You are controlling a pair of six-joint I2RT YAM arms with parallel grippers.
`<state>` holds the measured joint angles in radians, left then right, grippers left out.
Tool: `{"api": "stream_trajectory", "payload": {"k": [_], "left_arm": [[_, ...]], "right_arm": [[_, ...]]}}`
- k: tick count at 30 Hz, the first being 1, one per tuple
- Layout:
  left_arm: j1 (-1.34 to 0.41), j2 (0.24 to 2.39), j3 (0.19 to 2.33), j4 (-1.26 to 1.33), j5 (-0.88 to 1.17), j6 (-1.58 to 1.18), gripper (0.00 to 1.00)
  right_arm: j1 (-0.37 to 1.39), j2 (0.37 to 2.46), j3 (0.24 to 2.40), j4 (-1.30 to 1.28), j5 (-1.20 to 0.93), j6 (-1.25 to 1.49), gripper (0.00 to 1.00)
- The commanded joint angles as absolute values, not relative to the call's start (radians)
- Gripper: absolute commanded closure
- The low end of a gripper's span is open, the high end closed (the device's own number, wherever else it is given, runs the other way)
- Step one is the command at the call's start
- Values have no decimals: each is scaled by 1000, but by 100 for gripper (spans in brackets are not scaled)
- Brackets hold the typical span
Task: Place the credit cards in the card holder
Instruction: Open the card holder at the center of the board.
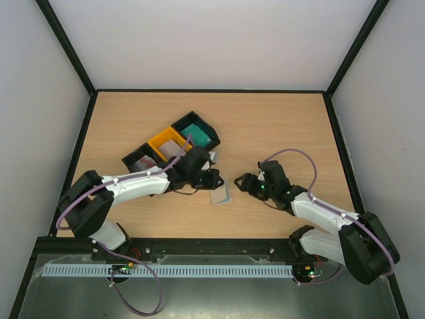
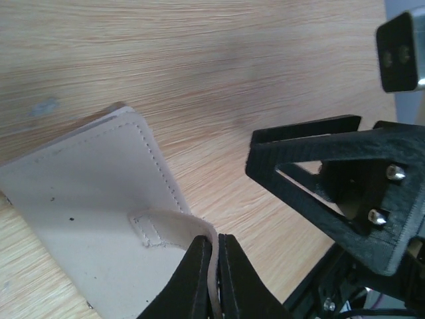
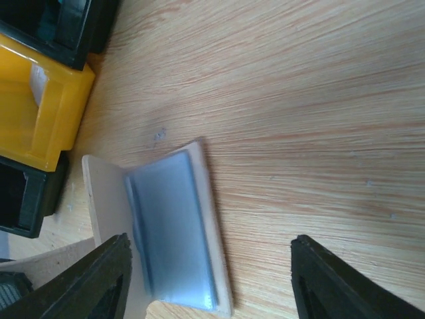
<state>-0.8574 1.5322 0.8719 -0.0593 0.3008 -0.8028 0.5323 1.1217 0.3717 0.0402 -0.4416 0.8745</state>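
Holding card holder (image 2: 86,219) by snap tab: left gripper (image 2: 214,256) clamped on tab, mid-worktop toward near edge. Right gripper (image 3: 211,242) jaws apart, empty. My worry: thin tab slips, it flops shut. Credit cards (image 1: 196,133) in trays (image 1: 158,142), left of centre.

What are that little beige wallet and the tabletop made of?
The card holder looks like leather or faux leather: matte beige, with stitched seams along its edge; its blue-grey lining seems smoother, perhaps fabric or vinyl. The table looks like wood or wood-print laminate, judging by its straight grain.
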Motion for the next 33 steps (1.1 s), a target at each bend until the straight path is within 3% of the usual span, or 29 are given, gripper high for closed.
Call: {"api": "stream_trajectory", "payload": {"k": [1, 13, 22, 33], "left_arm": [[-873, 1573, 949, 2, 410, -744, 98], [-886, 1710, 1012, 92, 467, -894, 98], [-870, 1679, 951, 10, 432, -858, 97], [-836, 1600, 908, -134, 314, -809, 93]], "right_arm": [[537, 1076, 359, 5, -378, 859, 40], [537, 1060, 387, -145, -258, 855, 76], [545, 1128, 413, -82, -400, 792, 74], [670, 1216, 487, -26, -376, 812, 67]]}}
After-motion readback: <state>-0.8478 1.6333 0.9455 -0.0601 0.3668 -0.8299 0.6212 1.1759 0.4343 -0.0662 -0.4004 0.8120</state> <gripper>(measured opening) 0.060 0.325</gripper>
